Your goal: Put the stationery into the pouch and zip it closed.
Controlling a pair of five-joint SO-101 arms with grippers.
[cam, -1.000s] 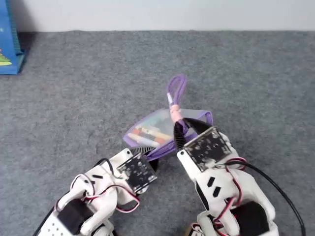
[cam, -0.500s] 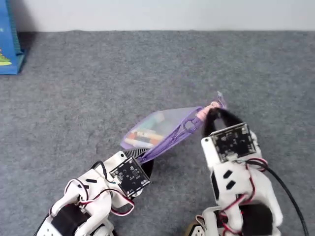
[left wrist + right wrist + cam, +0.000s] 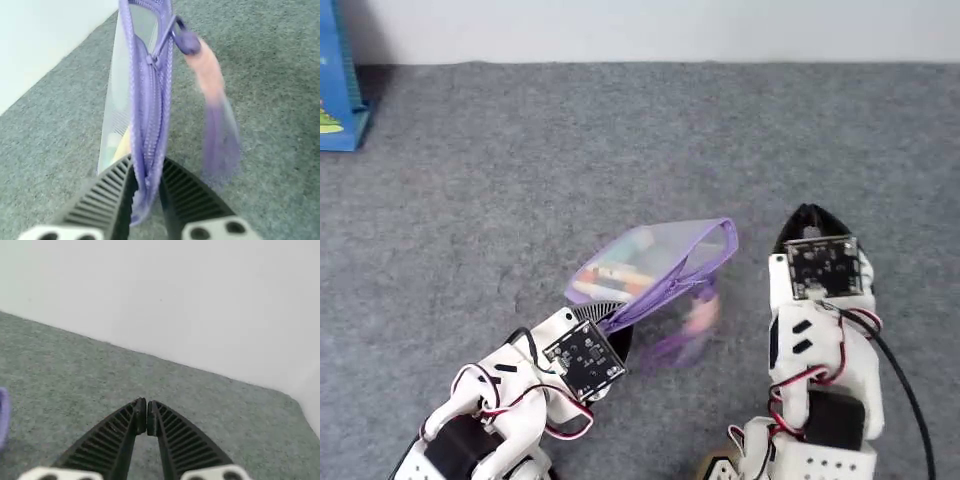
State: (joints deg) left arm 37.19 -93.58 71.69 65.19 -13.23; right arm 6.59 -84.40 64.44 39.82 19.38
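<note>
soft, floppy pouch (image 3: 650,262) seems best held at its zip seam (image 3: 150,100), where the left pincer (image 3: 146,167) clamps; right pincer (image 3: 146,412) together, empty.

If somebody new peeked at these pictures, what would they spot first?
Probably the see-through purple zip pouch with colourful stationery inside, in the middle of the grey carpet, pinched at one end by the left gripper. Then its pink and purple tassel hanging off its other end, and the right gripper shut on nothing, apart from the pouch.
</note>
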